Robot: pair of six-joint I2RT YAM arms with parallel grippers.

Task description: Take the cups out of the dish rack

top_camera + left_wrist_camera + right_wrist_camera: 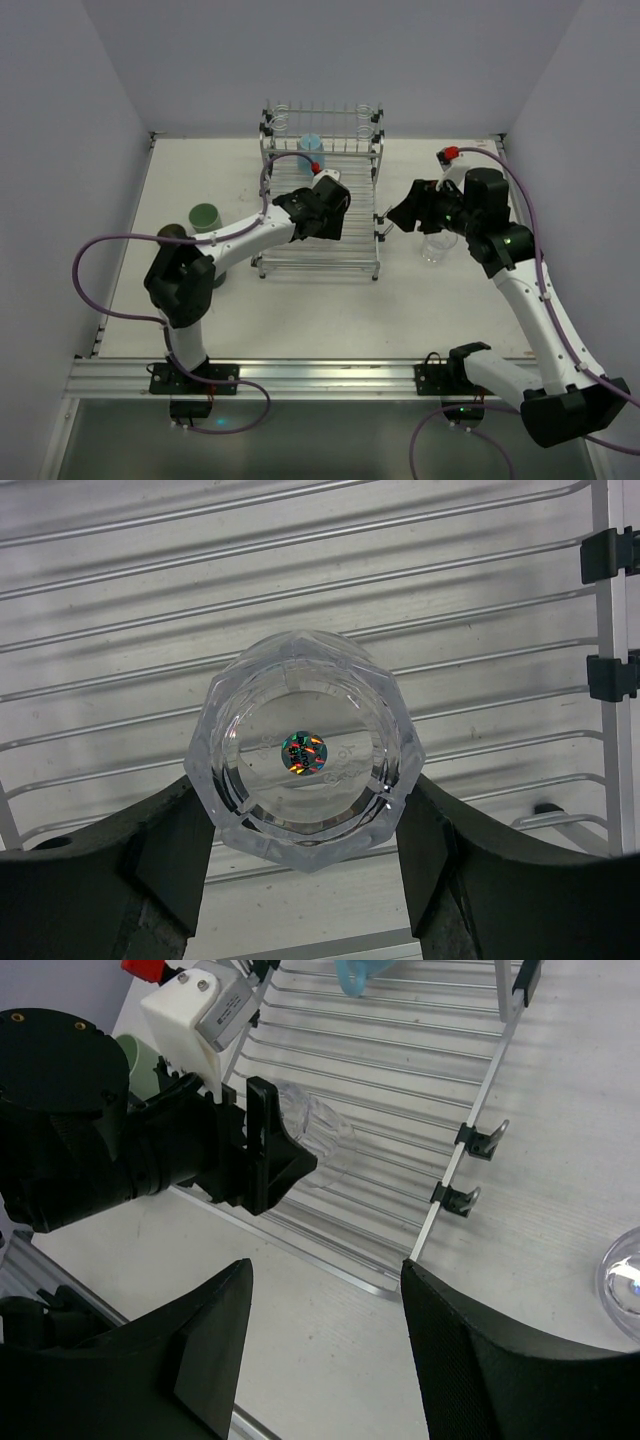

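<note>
Cup [310, 143] in rack [300, 258], tumbler [437, 247] right of it

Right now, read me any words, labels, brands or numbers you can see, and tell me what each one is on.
No text in any view is clear enough to quote.
Shiny round sticker at the bottom of the clear glass at the open left pincer: its print is too small to read.
Rack: bare wire, no lettering shows.

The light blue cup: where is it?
Top view: the light blue cup sits at the far end of the dish rack, by its back rail.
</note>
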